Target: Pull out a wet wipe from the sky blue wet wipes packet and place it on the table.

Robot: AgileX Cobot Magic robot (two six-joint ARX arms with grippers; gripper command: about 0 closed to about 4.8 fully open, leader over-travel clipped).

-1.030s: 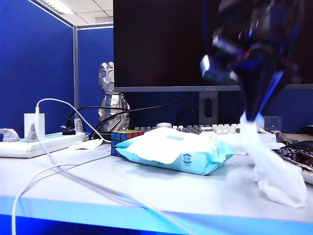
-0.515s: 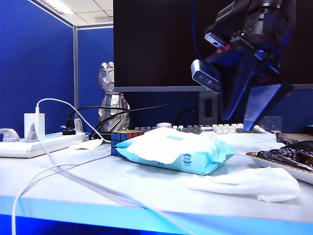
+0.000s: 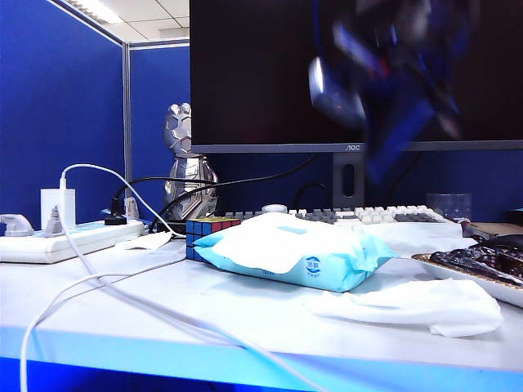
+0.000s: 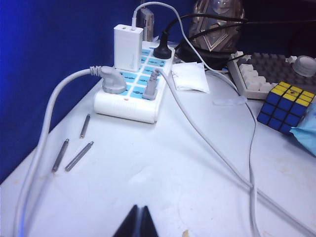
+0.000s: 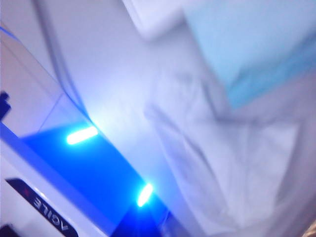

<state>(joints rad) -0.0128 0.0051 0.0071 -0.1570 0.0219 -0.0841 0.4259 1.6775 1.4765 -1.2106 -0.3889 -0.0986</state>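
The sky blue wet wipes packet (image 3: 294,249) lies mid-table with its white flap up; its blue side shows in the right wrist view (image 5: 247,44) and a corner in the left wrist view (image 4: 307,137). The white wet wipe (image 3: 417,304) lies crumpled flat on the table (image 3: 163,314) just right of the packet, free of any gripper, and it fills the blurred right wrist view (image 5: 217,163). My right gripper (image 3: 388,159) is a blur in the air above the packet, empty, its fingers together (image 5: 148,217). My left gripper (image 4: 139,210) hangs shut and empty over the table's left part.
A puzzle cube (image 3: 208,229) sits behind the packet. A white power strip (image 4: 133,91) with plugs and long white cables (image 3: 98,286) occupies the left. A keyboard (image 3: 359,215) and monitor (image 3: 270,73) stand behind, a dark-filled tray (image 3: 482,263) at the right. Metal rods (image 4: 74,150) lie near the strip.
A second ago my right gripper held the wipe hanging. It let go, the wipe dropped flat on the table, and the gripper has since risen, swung left and shut. The left arm stayed still.
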